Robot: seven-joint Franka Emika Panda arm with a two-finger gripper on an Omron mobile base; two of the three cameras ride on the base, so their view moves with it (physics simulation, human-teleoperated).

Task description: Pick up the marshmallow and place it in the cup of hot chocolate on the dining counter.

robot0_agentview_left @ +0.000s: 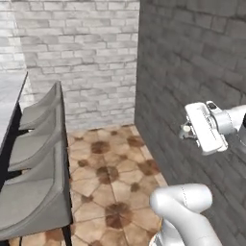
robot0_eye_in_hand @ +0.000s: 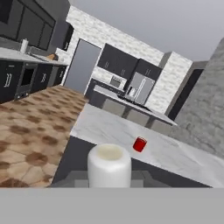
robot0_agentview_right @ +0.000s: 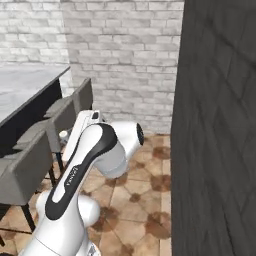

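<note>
The small white cylindrical marshmallow (robot0_eye_in_hand: 109,165) sits large at the bottom centre of the hand view, right at the mouth of the two-finger gripper (robot0_agentview_left: 185,129), so it appears to be carried there; the jaws look clenched on it, though the finger tips themselves are hidden by the marshmallow and that is a judgement. In the left base view the gripper hangs at the middle right of the frame, in front of the dark grey brick wall (robot0_agentview_left: 192,62), above the brown patterned tile floor (robot0_agentview_left: 110,168). The small red cylindrical cup of hot chocolate (robot0_eye_in_hand: 139,144) stands just right of centre in the hand view, on the long white marble dining counter (robot0_eye_in_hand: 113,129) with grey veins, well apart from the marshmallow. A row of grey chairs (robot0_agentview_left: 38,158) fills the lower left of the left base view, between the arm and the counter edge at the far left. The carry to the cup seems yet to be made. The risks, as I judge them: the soft piece could slip from a light grip during a wide swing; the arm could clip the chair backs on the way over; and with so small a cup, a release slightly off its rim would drop the marshmallow onto the marble instead.
</note>
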